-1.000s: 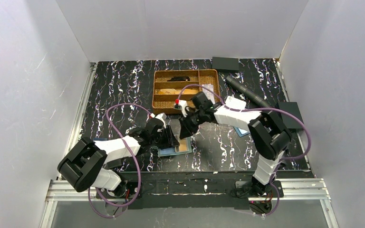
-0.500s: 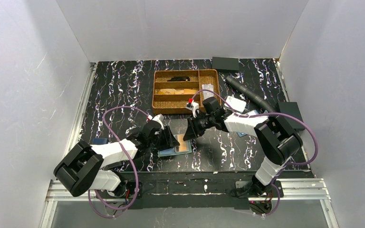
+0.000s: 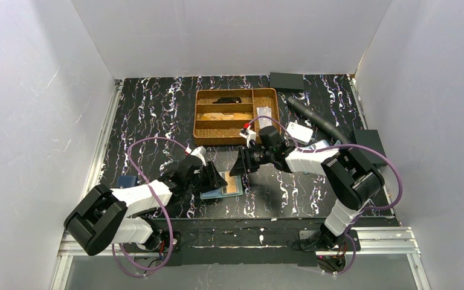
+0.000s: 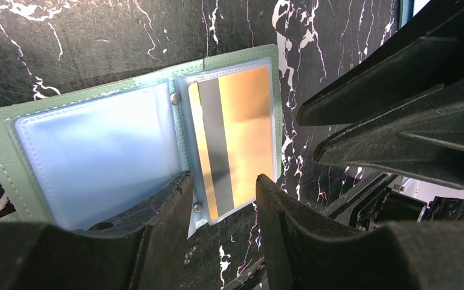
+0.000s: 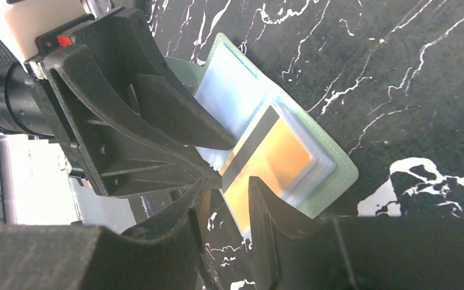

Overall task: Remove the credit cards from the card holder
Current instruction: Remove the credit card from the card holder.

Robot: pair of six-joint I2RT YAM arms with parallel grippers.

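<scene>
both grippers open over the open card holder, gold card in its pocket

the card holder (image 3: 212,194) lies open and flat on the black, white-veined worktop (image 3: 145,115), near the front edge and between the two arms. it is teal with two clear pockets side by side. the gold card (image 4: 244,133), crossed by a grey stripe, sits under the clear panel on the side nearer the right arm. the other pocket looks pale blue and glossy, and i cannot tell whether a card is in it.

the left gripper (image 3: 216,178) is low over the holder on its left side. in its wrist view the fingers stand apart with nothing pinched between them, and the fold of the holder and the gold card's end show through the gap. one finger (image 4: 163,229) covers the near edge of the pale pocket; whether it touches the holder i cannot tell.

the right gripper (image 3: 240,166) points down at the holder from the far side, just beyond the card pocket and close to the left gripper's tips. its fingers are also spread, by a narrower gap, and nothing is clamped. the gold card shows through that gap in its wrist view.

further back a wooden tray (image 3: 197,115) with compartments stands on the worktop. a black hose (image 3: 313,116) lies to the tray's right, and a blue holder (image 3: 127,180) lies beside the left arm
</scene>
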